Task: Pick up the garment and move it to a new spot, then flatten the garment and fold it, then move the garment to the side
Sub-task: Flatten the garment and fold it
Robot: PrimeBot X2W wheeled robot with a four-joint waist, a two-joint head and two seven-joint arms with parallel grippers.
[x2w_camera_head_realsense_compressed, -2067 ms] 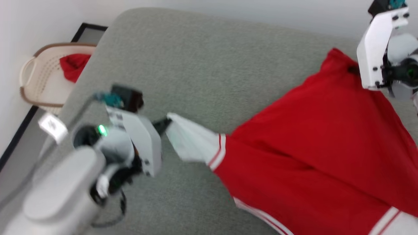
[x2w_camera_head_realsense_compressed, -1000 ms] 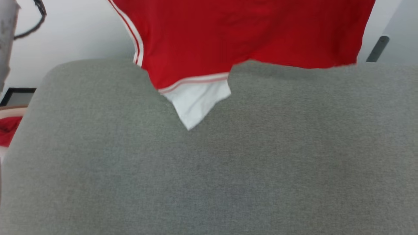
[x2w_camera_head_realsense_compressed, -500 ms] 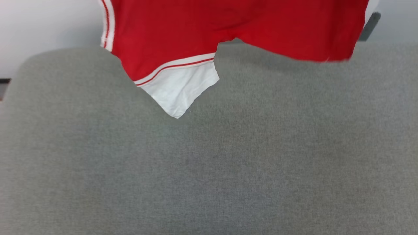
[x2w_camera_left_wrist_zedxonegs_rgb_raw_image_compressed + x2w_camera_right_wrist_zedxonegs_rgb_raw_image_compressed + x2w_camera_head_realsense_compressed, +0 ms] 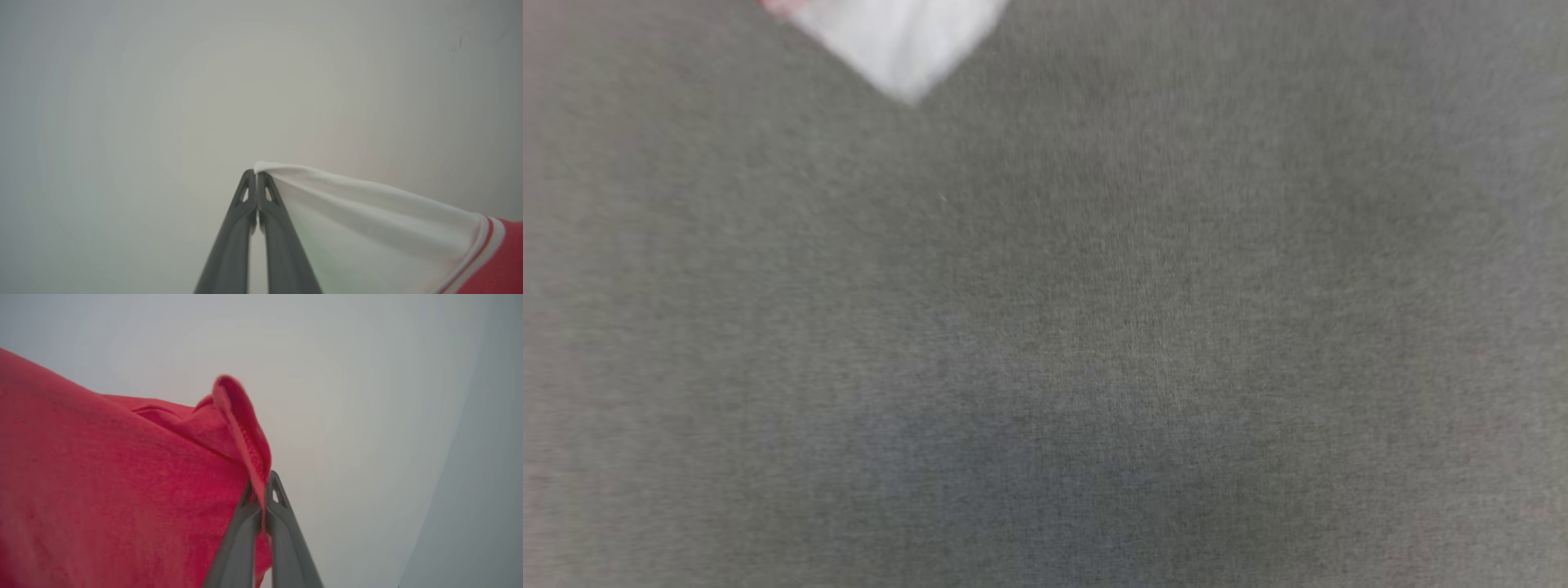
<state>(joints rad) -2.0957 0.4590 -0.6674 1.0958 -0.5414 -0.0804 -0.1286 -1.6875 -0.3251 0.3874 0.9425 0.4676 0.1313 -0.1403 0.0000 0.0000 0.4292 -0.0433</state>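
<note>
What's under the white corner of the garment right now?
Bare grey upholstered surface lies below the white corner of the garment; whether they touch is too blurred to tell. The patch directly behind the tip is covered.

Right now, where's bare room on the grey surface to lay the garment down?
The grey woven fabric surface is bare left, right and below the white corner of the bright red soft garment, out to the head view's edges. Crowded only at the top left, where that corner shows.
</note>
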